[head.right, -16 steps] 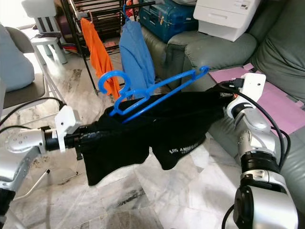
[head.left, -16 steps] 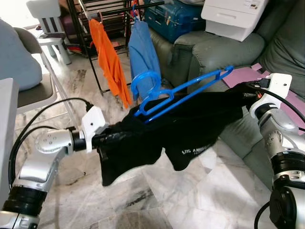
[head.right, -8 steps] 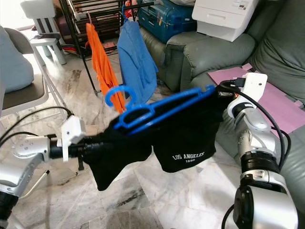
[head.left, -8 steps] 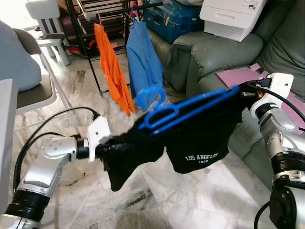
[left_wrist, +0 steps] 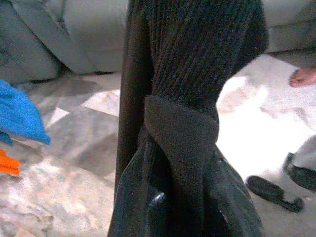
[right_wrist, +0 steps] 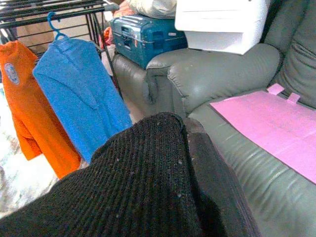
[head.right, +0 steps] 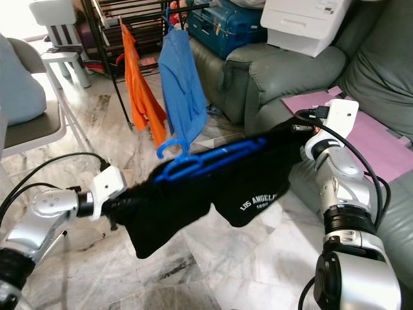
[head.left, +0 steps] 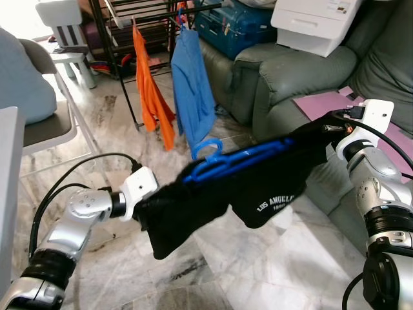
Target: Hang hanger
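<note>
You are mid-carry, I judge: the black garment [head.left: 245, 184] is stretched between your left gripper [head.left: 147, 208] and right gripper [head.left: 326, 128], each closed on an end of the cloth, with the blue hanger [head.left: 226, 161] lying along its top edge between them. Next you must bring the hook, which points away from both grippers, up to the black rack [head.left: 139, 13] beyond the blue shirt [head.left: 193, 84] and orange shirt [head.left: 148, 84], well ahead of your hold

A home living room: green leather sofa [head.left: 290, 71], marble floor [head.left: 213, 271], drying rack [head.left: 139, 19] (clothes hanging).
</note>
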Controlling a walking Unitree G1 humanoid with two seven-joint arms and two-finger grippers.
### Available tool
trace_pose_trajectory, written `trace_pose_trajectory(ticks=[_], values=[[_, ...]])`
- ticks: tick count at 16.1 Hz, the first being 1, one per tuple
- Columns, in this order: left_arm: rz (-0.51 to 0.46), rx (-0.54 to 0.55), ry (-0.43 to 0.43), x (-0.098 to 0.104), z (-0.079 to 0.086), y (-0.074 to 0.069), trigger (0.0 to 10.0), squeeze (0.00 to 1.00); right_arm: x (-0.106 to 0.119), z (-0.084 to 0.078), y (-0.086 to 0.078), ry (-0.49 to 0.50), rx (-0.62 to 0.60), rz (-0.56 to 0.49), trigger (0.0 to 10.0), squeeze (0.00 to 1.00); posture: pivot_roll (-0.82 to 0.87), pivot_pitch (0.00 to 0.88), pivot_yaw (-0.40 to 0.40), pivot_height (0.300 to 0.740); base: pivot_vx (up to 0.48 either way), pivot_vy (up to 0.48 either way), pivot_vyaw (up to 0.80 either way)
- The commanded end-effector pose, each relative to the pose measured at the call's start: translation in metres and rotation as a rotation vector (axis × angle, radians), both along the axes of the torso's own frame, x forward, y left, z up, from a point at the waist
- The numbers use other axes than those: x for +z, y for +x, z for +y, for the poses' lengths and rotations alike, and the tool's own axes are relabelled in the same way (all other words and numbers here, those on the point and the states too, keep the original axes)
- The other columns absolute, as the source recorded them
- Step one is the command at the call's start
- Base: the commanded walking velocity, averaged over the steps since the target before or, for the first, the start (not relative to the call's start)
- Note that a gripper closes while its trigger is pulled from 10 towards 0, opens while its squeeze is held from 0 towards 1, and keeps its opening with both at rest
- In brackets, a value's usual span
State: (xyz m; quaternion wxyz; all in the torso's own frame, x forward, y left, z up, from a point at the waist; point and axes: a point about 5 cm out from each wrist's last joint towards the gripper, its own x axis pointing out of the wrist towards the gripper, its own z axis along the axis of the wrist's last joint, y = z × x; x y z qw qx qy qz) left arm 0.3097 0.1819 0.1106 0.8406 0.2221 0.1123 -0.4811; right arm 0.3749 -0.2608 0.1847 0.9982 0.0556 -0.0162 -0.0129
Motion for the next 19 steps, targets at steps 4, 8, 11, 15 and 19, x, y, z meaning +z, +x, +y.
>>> trace_pose_trajectory(ticks=[4,8,11,15,19], values=[[-0.064,0.164,0.001,-0.004,0.005,0.01,0.0,0.0,0.015,0.001,0.001,-0.024,-0.007,-0.072,0.0,0.0,-0.12,0.063,0.004,0.74,0.0,0.0,0.0],[-0.026,0.159,-0.047,-0.012,-0.025,0.004,0.0,0.0,0.012,0.019,0.004,-0.053,0.042,-0.074,0.0,0.0,-0.11,0.063,0.003,0.74,0.0,0.0,0.0],[0.071,0.046,-0.015,-0.02,-0.053,-0.011,0.0,0.0,0.009,0.037,0.007,-0.11,0.089,-0.078,0.0,0.0,-0.11,0.063,0.002,0.74,0.0,0.0,0.0],[0.091,0.081,-0.019,-0.017,-0.068,-0.01,0.0,0.0,0.005,0.05,0.007,-0.111,0.107,-0.079,0.0,0.0,-0.11,0.062,0.011,0.74,0.0,0.0,0.0],[0.077,0.285,-0.172,-0.005,-0.088,0.004,0.0,0.0,0.002,0.072,0.006,-0.14,0.176,-0.084,0.0,0.0,-0.11,0.062,0.012,0.74,0.0,0.0,0.0]])
